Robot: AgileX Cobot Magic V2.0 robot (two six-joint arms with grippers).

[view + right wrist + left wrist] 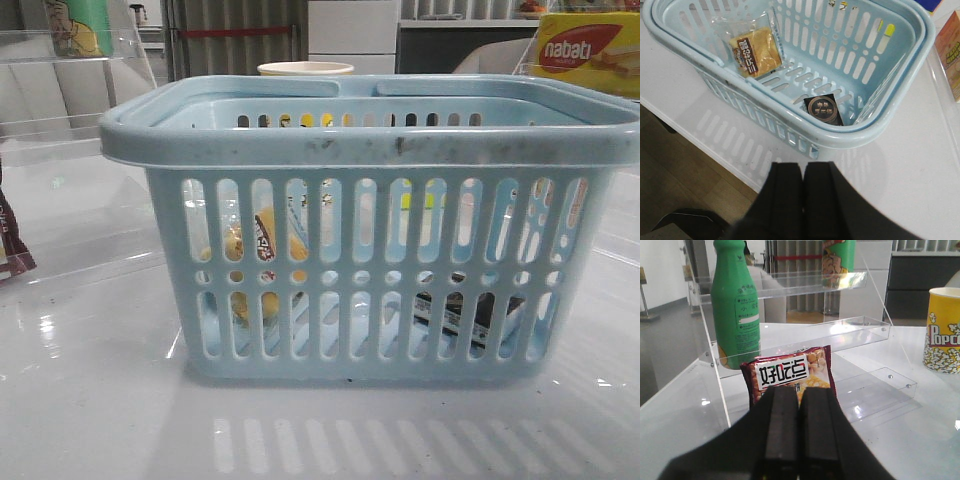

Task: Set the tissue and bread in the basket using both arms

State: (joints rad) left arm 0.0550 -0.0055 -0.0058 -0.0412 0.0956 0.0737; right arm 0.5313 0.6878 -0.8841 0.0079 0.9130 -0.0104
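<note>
The light blue basket point(380, 150) stands in the middle of the table and also shows in the right wrist view point(880, 127). The bread point(756, 52) in its clear wrapper lies inside at one end; through the slots it shows in the front view point(262, 245). The black tissue pack point(823, 110) lies inside at the other end, dark behind the slots in the front view point(462, 315). My right gripper point(803, 167) is shut and empty, above the table edge outside the basket. My left gripper point(799, 392) is shut and empty, in front of a dark brown snack packet point(790, 372).
A clear acrylic shelf point(805, 335) holds a green bottle point(735, 305). A yellow popcorn cup point(943, 330) stands on the table. A nabati box point(590, 50) sits at the back right. The table's front edge point(700, 142) drops to the floor.
</note>
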